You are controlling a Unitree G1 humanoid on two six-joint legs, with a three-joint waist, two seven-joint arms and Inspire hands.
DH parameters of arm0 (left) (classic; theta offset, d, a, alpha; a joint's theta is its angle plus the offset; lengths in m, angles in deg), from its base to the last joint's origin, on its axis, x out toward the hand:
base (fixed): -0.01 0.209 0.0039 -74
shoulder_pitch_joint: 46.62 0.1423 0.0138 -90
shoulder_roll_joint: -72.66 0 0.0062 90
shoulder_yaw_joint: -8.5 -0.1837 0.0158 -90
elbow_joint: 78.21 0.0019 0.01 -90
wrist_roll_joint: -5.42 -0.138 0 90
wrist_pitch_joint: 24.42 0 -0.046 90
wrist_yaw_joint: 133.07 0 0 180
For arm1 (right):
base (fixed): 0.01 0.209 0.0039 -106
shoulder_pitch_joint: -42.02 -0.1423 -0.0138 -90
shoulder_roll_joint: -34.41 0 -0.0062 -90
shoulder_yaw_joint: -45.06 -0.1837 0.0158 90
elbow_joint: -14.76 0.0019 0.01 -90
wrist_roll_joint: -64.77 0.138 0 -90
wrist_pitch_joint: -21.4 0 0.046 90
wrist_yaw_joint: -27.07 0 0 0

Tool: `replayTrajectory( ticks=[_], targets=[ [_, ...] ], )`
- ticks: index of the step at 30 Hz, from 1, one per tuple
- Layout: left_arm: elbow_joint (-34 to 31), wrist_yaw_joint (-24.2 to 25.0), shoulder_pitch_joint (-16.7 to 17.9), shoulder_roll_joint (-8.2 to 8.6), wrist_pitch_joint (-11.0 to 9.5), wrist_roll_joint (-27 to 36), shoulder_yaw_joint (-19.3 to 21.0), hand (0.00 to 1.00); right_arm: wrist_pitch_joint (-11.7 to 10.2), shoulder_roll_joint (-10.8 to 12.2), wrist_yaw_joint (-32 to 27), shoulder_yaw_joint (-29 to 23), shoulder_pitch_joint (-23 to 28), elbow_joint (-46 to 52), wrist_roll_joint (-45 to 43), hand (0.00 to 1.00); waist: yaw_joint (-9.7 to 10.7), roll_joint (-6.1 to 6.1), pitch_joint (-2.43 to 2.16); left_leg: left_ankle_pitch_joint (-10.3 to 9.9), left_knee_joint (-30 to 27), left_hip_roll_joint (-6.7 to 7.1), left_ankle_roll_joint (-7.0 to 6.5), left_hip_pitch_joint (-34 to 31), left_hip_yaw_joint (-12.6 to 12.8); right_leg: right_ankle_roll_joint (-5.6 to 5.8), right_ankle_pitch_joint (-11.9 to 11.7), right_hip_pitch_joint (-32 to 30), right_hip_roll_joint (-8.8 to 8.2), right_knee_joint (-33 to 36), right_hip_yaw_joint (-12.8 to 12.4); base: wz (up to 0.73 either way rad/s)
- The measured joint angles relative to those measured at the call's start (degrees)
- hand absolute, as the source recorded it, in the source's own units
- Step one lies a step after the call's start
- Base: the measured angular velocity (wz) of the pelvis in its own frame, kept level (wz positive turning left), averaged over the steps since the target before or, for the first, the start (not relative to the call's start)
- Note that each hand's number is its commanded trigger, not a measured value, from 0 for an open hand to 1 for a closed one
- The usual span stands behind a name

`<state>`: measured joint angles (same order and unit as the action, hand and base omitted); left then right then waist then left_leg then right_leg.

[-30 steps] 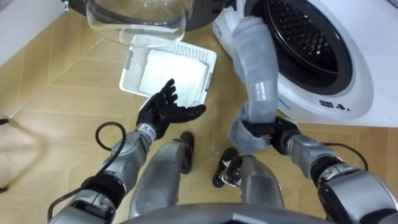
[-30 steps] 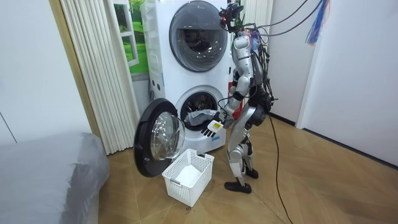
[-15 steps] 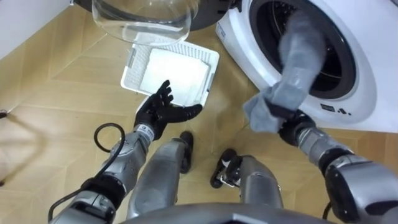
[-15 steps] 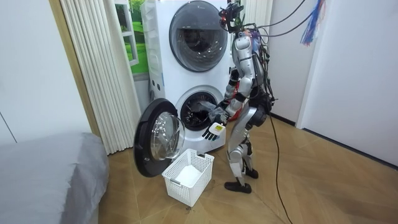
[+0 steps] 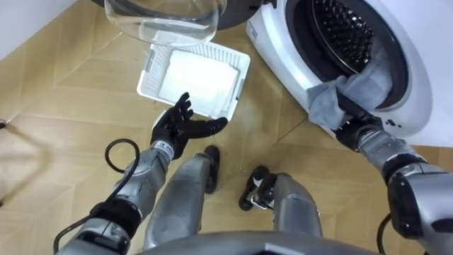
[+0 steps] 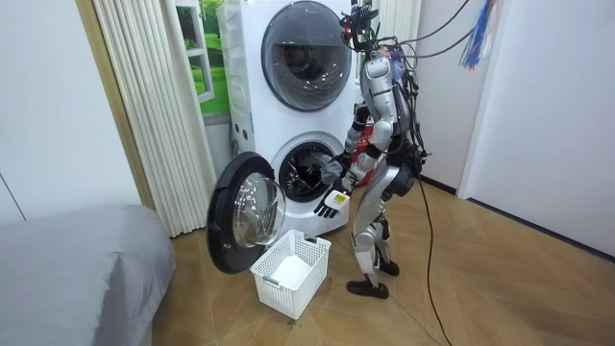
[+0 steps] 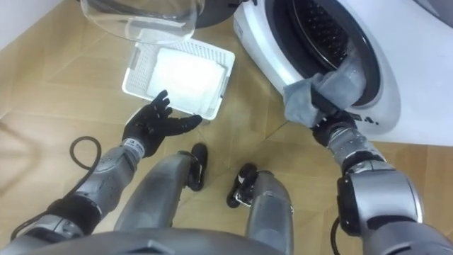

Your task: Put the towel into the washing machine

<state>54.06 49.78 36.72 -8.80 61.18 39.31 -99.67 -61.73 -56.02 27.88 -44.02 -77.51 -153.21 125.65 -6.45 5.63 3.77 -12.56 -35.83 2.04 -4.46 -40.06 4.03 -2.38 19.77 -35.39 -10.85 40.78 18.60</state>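
The grey towel (image 5: pixel 348 91) lies bunched across the lower rim of the washing machine's (image 5: pixel 419 78) round opening, its upper end inside the dark drum (image 5: pixel 345 28) and one corner hanging outside. My right hand (image 5: pixel 352 122) sits just below the opening, curled on the towel's outer end. My left hand (image 5: pixel 181 128) hovers open, palm up, over the wooden floor near the basket. In the room view I stand facing the lower washing machine (image 6: pixel 306 173), with the towel (image 6: pixel 333 170) at its mouth.
A white plastic basket (image 5: pixel 151 67) with a white cloth in it stands on the floor at my left front. The washer's glass door (image 5: pixel 163 18) swings open above it. A second machine (image 6: pixel 306 43) is stacked on top.
My right hand has carried the towel up and to the right, from hanging in front of the machine to resting in the drum's mouth. The left hand has barely moved.
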Motion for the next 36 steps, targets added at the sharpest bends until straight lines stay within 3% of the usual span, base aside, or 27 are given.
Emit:
replayTrajectory(
  ticks=[1,2,3,9,18,24,36],
  targets=[
    [-0.2,-0.04,0.08,-0.22,0.18,-0.47,0.15,0.0,0.45,-0.06,-0.19,-0.04,-0.29,0.03,0.55,0.48,0.02,0.4,-0.05,0.01,-0.08,0.04,0.0,0.01,0.04,0.01,0.05,-0.07,-0.04,0.1,-0.08,0.0],
    [-1.33,-0.12,0.52,-0.72,0.44,-1.08,0.22,0.0,1.5,-0.34,-0.75,-0.07,-1.18,0.03,2.32,0.35,0.08,1.09,-0.09,0.03,-0.05,0.05,0.01,0.0,0.12,0.02,0.05,-0.19,-0.04,0.08,-0.2,0.0],
    [-2.49,-0.15,0.84,-1.0,0.69,-1.13,0.21,0.0,2.18,-0.95,-1.24,-0.08,-2.19,0.03,4.43,0.0,0.07,1.5,-0.04,0.04,-0.09,0.06,-0.02,-0.04,0.17,0.03,0.04,-0.22,-0.04,0.08,-0.24,0.0],
    [-2.99,-2.42,1.16,-0.98,0.77,-1.14,-0.03,0.0,3.38,-4.1,-5.0,-0.73,-7.82,0.68,11.57,0.0,0.66,2.41,0.05,0.23,-0.96,0.57,-0.36,-1.05,0.55,0.28,0.18,-1.69,-0.77,2.2,-0.76,0.02],
    [-4.84,-3.55,2.01,-1.46,0.75,-1.1,0.15,0.0,4.51,-4.09,-11.93,-4.91,-9.8,4.43,21.88,0.0,2.12,3.29,0.23,0.28,-2.99,0.83,-0.85,-3.28,0.98,0.35,0.74,-3.75,-1.77,4.78,-0.88,0.03],
    [-5.66,-3.66,2.14,-1.43,0.75,-1.03,0.0,0.0,4.49,-4.09,-13.68,-5.01,-10.11,4.46,22.48,0.0,2.34,3.86,0.45,0.31,-2.93,1.16,-1.06,-3.33,0.98,0.64,0.89,-3.84,-2.07,4.87,-0.87,0.0],
    [-7.46,-3.6,1.56,-1.62,0.74,-2.09,-0.06,0.0,3.61,-4.09,-13.98,-4.93,-10.11,4.46,22.95,0.0,2.15,3.33,0.31,0.08,-3.46,1.19,-1.4,-3.36,1.01,0.84,0.93,-3.84,-1.74,4.85,-0.99,0.0]
  ],
)
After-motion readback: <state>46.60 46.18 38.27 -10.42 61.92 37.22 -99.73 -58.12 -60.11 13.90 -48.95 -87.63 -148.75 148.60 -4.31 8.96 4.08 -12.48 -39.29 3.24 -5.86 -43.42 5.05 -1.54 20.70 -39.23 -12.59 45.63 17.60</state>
